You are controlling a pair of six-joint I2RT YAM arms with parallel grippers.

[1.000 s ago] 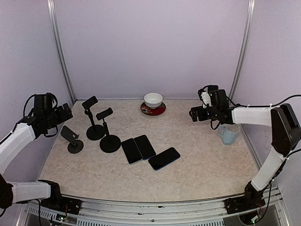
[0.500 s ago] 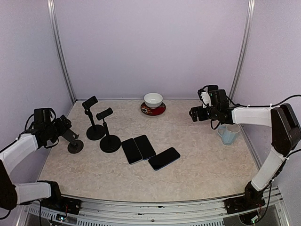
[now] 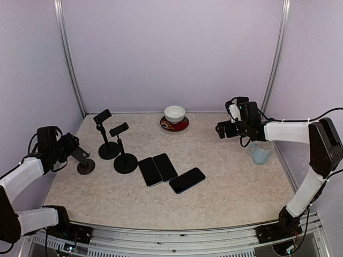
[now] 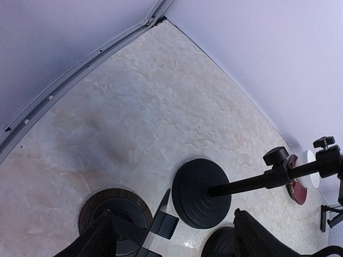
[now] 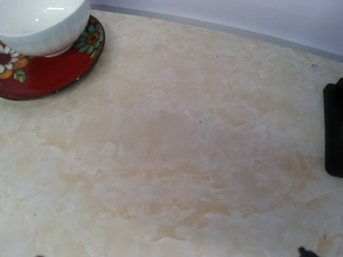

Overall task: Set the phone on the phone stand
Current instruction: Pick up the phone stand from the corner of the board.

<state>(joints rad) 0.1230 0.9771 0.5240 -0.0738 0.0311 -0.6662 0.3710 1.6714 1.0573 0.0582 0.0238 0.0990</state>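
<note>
left arm [image 3: 24, 171] low, reaching in from table's left edge | left gripper [image 4: 174, 238] part-open astride shortest phone stand [image 3: 84, 163], holding nothing | right arm [image 3: 286, 131] outstretched, right gripper [image 3: 221, 129] wide open, empty | three phones [image 3: 165, 167] flat mid-table

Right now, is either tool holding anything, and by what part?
Nothing held. Left tool straddles the short phone stand, jaws clear of it; right tool is open and empty.

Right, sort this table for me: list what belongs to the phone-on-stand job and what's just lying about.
Job:
left phone, middle phone, right phone
short stand, rear stand, front stand

Lying about:
bowl
red saucer
mug
</note>
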